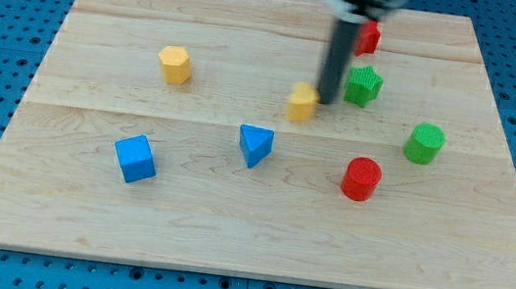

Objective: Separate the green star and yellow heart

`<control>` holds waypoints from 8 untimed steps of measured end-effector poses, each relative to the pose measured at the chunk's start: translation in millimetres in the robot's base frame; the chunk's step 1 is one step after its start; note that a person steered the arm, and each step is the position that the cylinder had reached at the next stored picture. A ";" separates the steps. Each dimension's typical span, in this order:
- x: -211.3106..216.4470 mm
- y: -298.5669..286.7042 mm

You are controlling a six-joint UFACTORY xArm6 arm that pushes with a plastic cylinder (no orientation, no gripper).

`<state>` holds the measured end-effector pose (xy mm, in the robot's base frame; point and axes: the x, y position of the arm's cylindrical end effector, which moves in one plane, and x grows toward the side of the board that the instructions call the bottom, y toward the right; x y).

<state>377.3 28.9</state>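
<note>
The green star [364,85] sits right of the board's centre, toward the view's top. The yellow heart [303,102] lies a little to its left and lower. My tip [326,100] stands between them, touching or almost touching the heart's right side, with a small gap to the star. The dark rod rises from the tip toward the view's top.
A red block [368,38] sits just above the star, partly hidden by the rod. A yellow hexagon block [176,64] is at the left, a blue triangle [255,145] and a blue cube [135,158] lower down. A green cylinder [425,143] and a red cylinder [361,178] are at the right.
</note>
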 end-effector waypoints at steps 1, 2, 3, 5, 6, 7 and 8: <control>11.7 -33.9; 12.6 -25.1; 12.6 51.5; 7.5 147.2; -1.0 147.2; -11.7 147.2; -14.8 147.2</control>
